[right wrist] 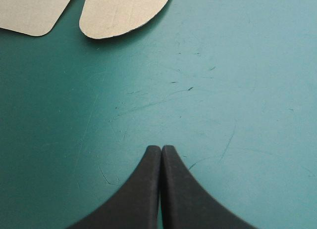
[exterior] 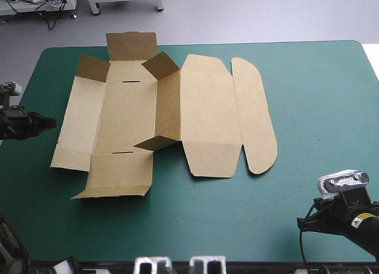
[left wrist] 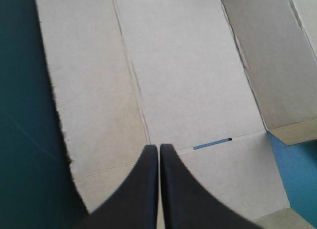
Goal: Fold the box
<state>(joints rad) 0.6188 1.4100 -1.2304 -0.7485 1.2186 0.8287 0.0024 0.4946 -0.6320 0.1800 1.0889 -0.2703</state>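
Left pincer (left wrist: 158, 147): my two black fingers were pressed together into one pointed arch and held nothing. In the high view this pincer (exterior: 48, 123) stood at the table's left edge, just beside the left flank of the box (exterior: 201, 108) and not touching it. Along the pincer's line, the brown board of the box (left wrist: 188, 80) lay ahead of and beneath the fingertips, with a narrow slot (left wrist: 213, 143) cut in a crease just ahead of them.

Right pincer (right wrist: 161, 148): these fingers were likewise pressed together, with nothing between them. It hung over the bare teal-green cover (right wrist: 223, 90) near the table's near right corner. Two rounded corners of the box (right wrist: 119, 11) lay ahead of it, close together.

The box sat on the left and middle of the cover (exterior: 308, 108). Most of its panels lay flat. The wall between the slotted base and the wide lid panel stood raised, as did the corner flaps at the far end.

Writing: a small yellow label (exterior: 357, 222) showed on my right arm, too small to read.
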